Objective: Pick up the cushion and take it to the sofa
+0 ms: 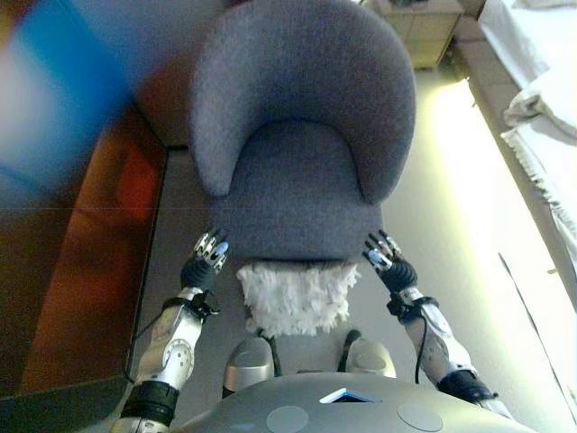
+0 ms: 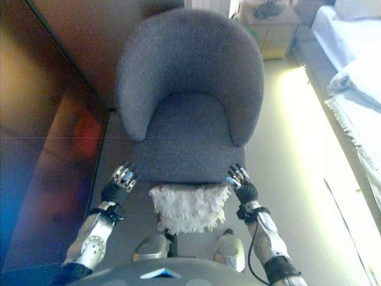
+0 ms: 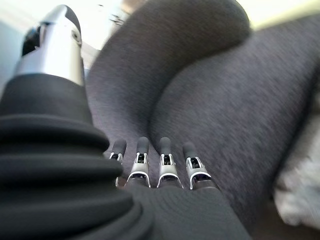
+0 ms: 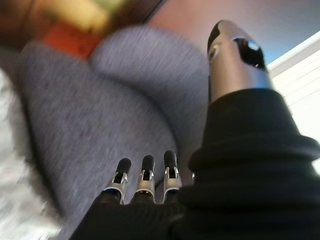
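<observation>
A white fluffy cushion (image 1: 293, 293) lies against the front edge of the grey armchair's seat (image 1: 297, 189), directly in front of me. My left hand (image 1: 206, 257) is just left of the cushion and my right hand (image 1: 388, 262) just right of it, both apart from it. Both hands are open and empty, with fingers straight and pointing at the seat. In the left wrist view the fingers (image 3: 150, 167) lie near the seat, with the cushion (image 3: 300, 190) at the side. The right wrist view shows the same, with straight fingers (image 4: 145, 182) and the cushion (image 4: 15, 195) beside them.
A dark wooden cabinet (image 1: 81, 253) runs along the left. A bed with white bedding (image 1: 541, 117) stands at the right, with pale floor (image 1: 460, 198) between it and the chair. A small bedside cabinet (image 1: 424, 27) stands behind the chair.
</observation>
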`<state>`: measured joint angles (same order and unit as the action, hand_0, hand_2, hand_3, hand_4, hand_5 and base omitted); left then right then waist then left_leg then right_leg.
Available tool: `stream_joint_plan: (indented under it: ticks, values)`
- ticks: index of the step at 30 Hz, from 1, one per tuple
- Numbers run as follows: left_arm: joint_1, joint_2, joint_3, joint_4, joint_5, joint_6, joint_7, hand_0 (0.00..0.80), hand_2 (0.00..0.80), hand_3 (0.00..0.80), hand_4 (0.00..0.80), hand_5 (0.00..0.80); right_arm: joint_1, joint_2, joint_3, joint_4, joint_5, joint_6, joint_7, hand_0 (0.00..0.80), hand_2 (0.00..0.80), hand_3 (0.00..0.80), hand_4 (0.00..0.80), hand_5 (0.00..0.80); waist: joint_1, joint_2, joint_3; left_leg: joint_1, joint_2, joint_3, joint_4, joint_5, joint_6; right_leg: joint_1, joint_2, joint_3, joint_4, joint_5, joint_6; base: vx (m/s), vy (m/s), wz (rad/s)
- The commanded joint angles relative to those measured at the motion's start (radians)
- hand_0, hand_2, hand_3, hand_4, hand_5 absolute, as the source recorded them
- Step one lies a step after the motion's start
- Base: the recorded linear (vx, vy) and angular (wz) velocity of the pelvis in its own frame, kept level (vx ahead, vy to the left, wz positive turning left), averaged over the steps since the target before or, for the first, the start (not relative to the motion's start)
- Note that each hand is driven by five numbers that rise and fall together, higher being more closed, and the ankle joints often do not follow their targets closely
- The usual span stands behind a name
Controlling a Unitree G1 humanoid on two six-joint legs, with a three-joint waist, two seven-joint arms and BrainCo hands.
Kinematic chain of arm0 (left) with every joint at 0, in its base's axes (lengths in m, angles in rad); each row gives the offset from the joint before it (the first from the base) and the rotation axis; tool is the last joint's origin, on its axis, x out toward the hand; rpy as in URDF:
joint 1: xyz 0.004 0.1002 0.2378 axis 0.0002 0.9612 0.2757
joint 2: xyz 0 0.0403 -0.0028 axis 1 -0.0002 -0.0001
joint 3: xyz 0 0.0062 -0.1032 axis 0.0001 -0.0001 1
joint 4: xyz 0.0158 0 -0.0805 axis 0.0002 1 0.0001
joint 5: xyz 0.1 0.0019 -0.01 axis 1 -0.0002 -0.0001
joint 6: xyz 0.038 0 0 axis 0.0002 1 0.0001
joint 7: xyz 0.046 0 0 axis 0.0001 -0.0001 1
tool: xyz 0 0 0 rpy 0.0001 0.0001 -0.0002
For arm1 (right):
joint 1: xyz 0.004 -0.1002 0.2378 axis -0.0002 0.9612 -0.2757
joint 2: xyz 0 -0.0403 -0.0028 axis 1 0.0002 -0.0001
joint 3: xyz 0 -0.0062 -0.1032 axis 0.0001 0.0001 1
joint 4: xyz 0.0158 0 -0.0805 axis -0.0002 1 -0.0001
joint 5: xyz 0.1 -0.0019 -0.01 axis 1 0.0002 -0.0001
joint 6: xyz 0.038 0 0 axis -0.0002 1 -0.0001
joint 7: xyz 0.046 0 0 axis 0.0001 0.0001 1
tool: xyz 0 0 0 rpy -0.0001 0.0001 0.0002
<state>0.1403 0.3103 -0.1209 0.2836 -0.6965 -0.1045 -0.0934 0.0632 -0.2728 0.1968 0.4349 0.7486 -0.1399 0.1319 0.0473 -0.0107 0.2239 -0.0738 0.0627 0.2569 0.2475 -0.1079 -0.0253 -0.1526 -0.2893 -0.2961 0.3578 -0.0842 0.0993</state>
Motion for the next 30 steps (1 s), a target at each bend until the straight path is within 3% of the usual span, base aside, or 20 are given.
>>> stream_joint_plan:
  ticks: [1,5,9,13,17,22,30]
  values:
    - [-0.059,0.077,-0.020,-0.032,0.093,-0.086,0.080,0.000,0.000,0.000,0.000,0.000,-0.072,0.014,-0.003,-0.014,-0.048,-0.073,-0.057,0.000,0.000,0.000,0.000,0.000,0.019,-0.022,0.092,-0.107,0.026,-0.031,0.213,-0.124,0.033,-0.067,-0.153,0.064,0.093,0.185,0.080,-0.208,-0.113,0.08]
    - [-0.206,0.101,-0.081,0.036,0.071,-0.154,0.152,0.000,0.000,0.000,0.000,0.000,-0.199,-0.031,0.014,0.054,-0.004,-0.101,-0.061,0.000,0.000,0.000,0.000,0.000,0.000,-0.013,0.172,-0.281,0.053,-0.066,0.313,-0.120,0.013,-0.189,-0.117,0.104,0.033,0.153,0.072,-0.304,-0.127,0.20]
    - [-0.343,0.093,-0.138,0.096,0.071,-0.193,0.234,0.000,0.000,0.000,0.000,0.000,-0.363,-0.091,0.031,0.103,-0.009,-0.068,-0.093,0.000,0.000,0.000,0.000,0.000,-0.003,0.019,0.246,-0.452,0.107,-0.083,0.456,-0.153,-0.026,-0.335,-0.113,0.108,0.193,0.057,0.067,-0.224,-0.097,0.07]
    - [-0.402,0.072,-0.144,0.140,0.067,-0.222,0.265,0.000,0.000,0.000,0.000,0.000,-0.446,-0.145,0.029,0.121,-0.021,-0.039,-0.146,0.000,0.000,0.000,0.000,0.000,-0.009,0.042,0.288,-0.590,0.107,-0.107,0.557,-0.172,-0.022,-0.514,-0.126,0.144,0.379,-0.008,0.044,-0.126,-0.037,0.13]
    - [-0.446,0.063,-0.148,0.185,0.110,-0.242,0.292,0.000,0.000,0.000,0.000,0.000,-0.518,-0.173,0.025,0.173,-0.038,-0.047,-0.174,0.000,0.000,0.000,0.000,0.000,-0.012,0.060,0.296,-0.708,0.097,-0.126,0.642,-0.194,-0.017,-0.649,-0.122,0.176,0.488,-0.040,0.036,-0.079,-0.030,0.17]
    - [-0.529,0.055,-0.155,0.262,0.127,-0.235,0.330,0.000,0.000,0.000,0.000,0.000,-0.646,-0.242,0.023,0.279,-0.066,-0.006,-0.206,0.000,0.000,0.000,0.000,0.000,-0.016,0.087,0.296,-0.869,0.094,-0.151,0.778,-0.230,-0.007,-0.825,-0.110,0.226,0.634,-0.087,0.027,-0.034,0.003,0.04]
    - [-0.638,0.067,-0.123,0.400,-0.023,-0.207,0.281,0.000,0.000,0.000,0.000,0.000,-0.809,-0.311,0.071,0.425,-0.114,0.073,-0.146,0.000,0.000,0.000,0.000,0.000,-0.034,0.108,0.296,-1.079,0.118,-0.165,0.968,-0.268,0.003,-1.032,-0.086,0.283,0.797,-0.144,0.012,-0.005,0.003,-0.02]
